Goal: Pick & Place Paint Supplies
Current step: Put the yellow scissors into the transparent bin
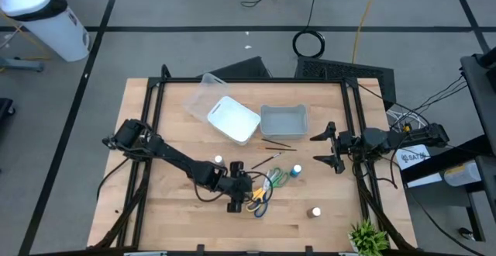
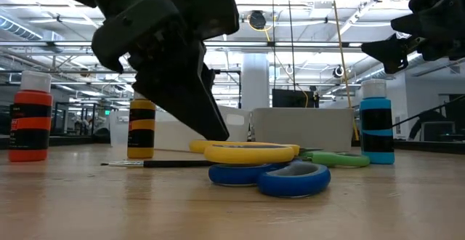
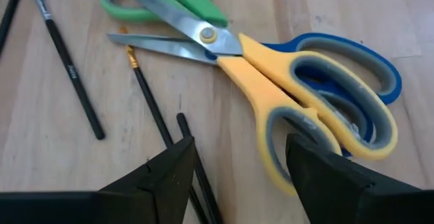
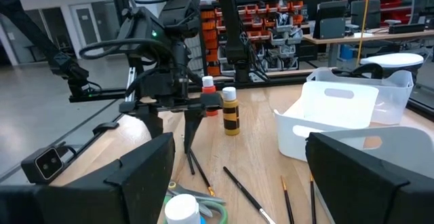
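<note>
Left wrist view shows the left gripper (image 3: 237, 176) low over the wooden table (image 1: 178, 217), its two dark fingers (image 3: 163, 176) spread apart and pinching nothing. One finger tip sits at the grey-lined loop of the yellow-handled steel scissors (image 3: 271, 95), the other just beside a thin dark paintbrush with a copper ferrule (image 3: 152, 105) that runs in between the fingers. Under the yellow scissors lie blue-handled scissors (image 3: 380, 68), and beyond their pivot, farther out from this gripper, green-handled scissors (image 3: 169, 0). A second thin black paintbrush (image 3: 68, 68) lies to the side, apart from the first; its small printing cannot be read.

Behind the gripper stand a small bottle with an orange body and white cap (image 2: 30, 116) and a small bottle with yellow and black bands (image 2: 141, 129). Past the scissors stands a blue paint bottle with a white cap (image 2: 376, 121). Another small white-capped bottle (image 1: 315, 211) stands alone, well apart, near the table's front edge.

Farther out still, at the back of the table, are a white plastic bin (image 1: 233, 119), a grey plastic bin (image 1: 284, 121) beside it, and a clear plastic bin (image 1: 203, 97) partly behind the white one. Nothing can be seen inside any bin. Two more thin brushes (image 1: 279, 144) lie just in front of the bins.

The right gripper (image 1: 332, 149) hangs raised at the table's right side, fingers spread wide, holding nothing.
</note>
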Tool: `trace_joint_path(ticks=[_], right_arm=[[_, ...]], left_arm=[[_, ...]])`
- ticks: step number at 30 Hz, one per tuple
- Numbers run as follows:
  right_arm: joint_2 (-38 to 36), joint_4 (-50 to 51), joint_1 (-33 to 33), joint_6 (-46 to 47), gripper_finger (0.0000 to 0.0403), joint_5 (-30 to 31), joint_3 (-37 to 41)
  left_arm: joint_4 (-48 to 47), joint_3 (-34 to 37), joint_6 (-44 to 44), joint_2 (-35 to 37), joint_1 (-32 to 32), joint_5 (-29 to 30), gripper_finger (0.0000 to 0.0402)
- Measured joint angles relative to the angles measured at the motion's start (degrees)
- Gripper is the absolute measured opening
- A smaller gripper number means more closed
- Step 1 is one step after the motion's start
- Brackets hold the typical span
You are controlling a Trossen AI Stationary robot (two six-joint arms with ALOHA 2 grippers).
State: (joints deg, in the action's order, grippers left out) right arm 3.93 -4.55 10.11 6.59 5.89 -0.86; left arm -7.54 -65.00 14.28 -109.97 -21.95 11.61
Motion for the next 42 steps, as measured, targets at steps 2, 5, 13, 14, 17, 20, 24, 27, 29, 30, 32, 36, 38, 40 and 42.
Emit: trace_joint_path(ticks=[2, 5, 13, 14, 17, 20, 24, 27, 29, 30, 32, 36, 38, 40, 42], right_arm=[[0.0, 0.0, 0.0, 0.0, 0.0313, 0.0, 0.0], [0.0, 0.0, 0.0, 0.0, 0.0313, 0.0, 0.0], [0.0, 0.0, 0.0, 0.0, 0.0313, 0.0, 0.0], [0.0, 0.0, 0.0, 0.0, 0.0313, 0.0, 0.0], [0.0, -0.5, 0.0, 0.0, 0.0313, 0.0, 0.0], [0.0, -0.8, 0.0, 0.0, 0.0313, 0.0, 0.0], [0.0, -0.8, 0.0, 0.0, 0.0313, 0.0, 0.0], [0.0, -0.8, 0.0, 0.0, 0.0313, 0.0, 0.0], [0.0, -0.8, 0.0, 0.0, 0.0313, 0.0, 0.0], [0.0, -0.8, 0.0, 0.0, 0.0313, 0.0, 0.0], [0.0, -0.8, 0.0, 0.0, 0.0313, 0.0, 0.0], [0.0, -0.8, 0.0, 0.0, 0.0313, 0.0, 0.0], [0.0, -0.8, 0.0, 0.0, 0.0313, 0.0, 0.0], [0.0, -0.8, 0.0, 0.0, 0.0313, 0.0, 0.0], [0.0, -0.8, 0.0, 0.0, 0.0313, 0.0, 0.0]], left_arm=[[0.2, 0.2, 0.0, 0.0, 0.0, 0.0, 0.0234], [0.0, 0.4, 0.0, 0.0, 0.0, 0.0, 0.0229], [2.1, 0.2, 0.0, -2.7, -1.2, -3.4, 0.0225], [2.5, 0.0, 0.0, -3.2, -1.3, -3.5, 0.0225], [2.7, 0.0, 1.3, -4.2, -1.5, -3.1, 0.0223], [2.8, -0.1, 3.6, -4.7, -1.3, -2.6, 0.0216], [2.6, -0.1, 4.4, -4.7, -1.2, -2.2, 0.0192], [2.4, -0.1, 4.4, -4.8, -1.1, -2.2, 0.0157], [2.2, -0.1, 4.6, -4.8, -1.1, -1.9, 0.0126], [2.1, -0.1, 5.0, -4.8, -1.1, -1.8, 0.0109], [2.1, -0.1, 5.8, -4.8, -1.0, -1.6, 0.0074], [2.1, -0.1, 6.6, -4.8, -1.0, -1.7, 0.0022], [2.2, -0.1, 7.4, -4.8, -1.0, -1.9, 0.0022], [2.2, -0.1, 7.3, -4.9, -1.3, -1.1, 0.0022], [2.3, -0.1, 7.3, -4.9, -1.6, 0.3, 0.0022]])
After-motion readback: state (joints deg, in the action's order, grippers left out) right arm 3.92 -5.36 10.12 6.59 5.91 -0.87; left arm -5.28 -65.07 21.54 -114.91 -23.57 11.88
